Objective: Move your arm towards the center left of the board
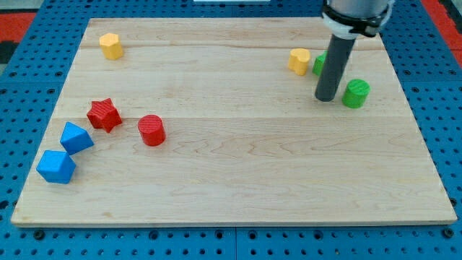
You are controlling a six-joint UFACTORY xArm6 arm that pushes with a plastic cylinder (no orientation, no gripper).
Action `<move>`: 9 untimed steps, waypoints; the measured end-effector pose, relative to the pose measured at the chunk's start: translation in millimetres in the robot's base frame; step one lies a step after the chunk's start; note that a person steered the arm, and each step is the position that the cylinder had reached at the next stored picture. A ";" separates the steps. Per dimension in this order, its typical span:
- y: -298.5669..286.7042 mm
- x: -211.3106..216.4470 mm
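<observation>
My tip (326, 98) rests on the wooden board (238, 166) at the view's upper right. It stands just left of a green cylinder (355, 94), below a yellow block (299, 61) and in front of a second green block (320, 64) that the rod partly hides. At the view's left lie a red star (103, 114), a red cylinder (151, 130) and two blue blocks (76, 137) (56, 167). A yellow block (110, 45) sits at the upper left.
The board lies on a blue pegboard table (231, 245). The arm's body (357, 14) hangs over the board's upper right edge.
</observation>
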State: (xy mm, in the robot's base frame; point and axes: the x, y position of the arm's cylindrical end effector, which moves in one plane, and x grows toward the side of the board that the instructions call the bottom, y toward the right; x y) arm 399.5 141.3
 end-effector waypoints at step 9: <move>-324.0 -15.6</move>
State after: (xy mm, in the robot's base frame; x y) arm 383.9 -182.8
